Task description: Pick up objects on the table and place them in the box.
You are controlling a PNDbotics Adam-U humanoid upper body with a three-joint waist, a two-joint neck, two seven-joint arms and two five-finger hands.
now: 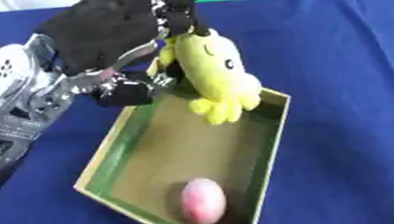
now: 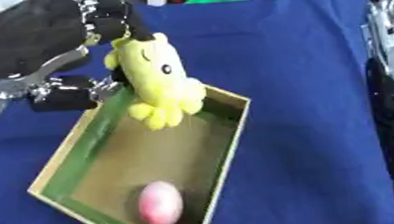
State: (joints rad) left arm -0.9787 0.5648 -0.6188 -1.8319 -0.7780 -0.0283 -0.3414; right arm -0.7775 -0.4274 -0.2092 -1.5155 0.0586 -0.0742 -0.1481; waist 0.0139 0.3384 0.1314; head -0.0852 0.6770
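While the left hand (image 1: 112,33) pinches it, the yellow plush toy (image 1: 218,72) dangles.

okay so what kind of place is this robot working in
Probably a lab or demo table set up for pick-and-place practice: a blue cloth covers the tabletop, and the left hand holds a yellow plush toy over an open box containing a pink egg-shaped object.

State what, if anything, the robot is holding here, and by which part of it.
The left hand holds the yellow plush toy by its top end, dangling it over the box. The right arm's hand is partly in view.
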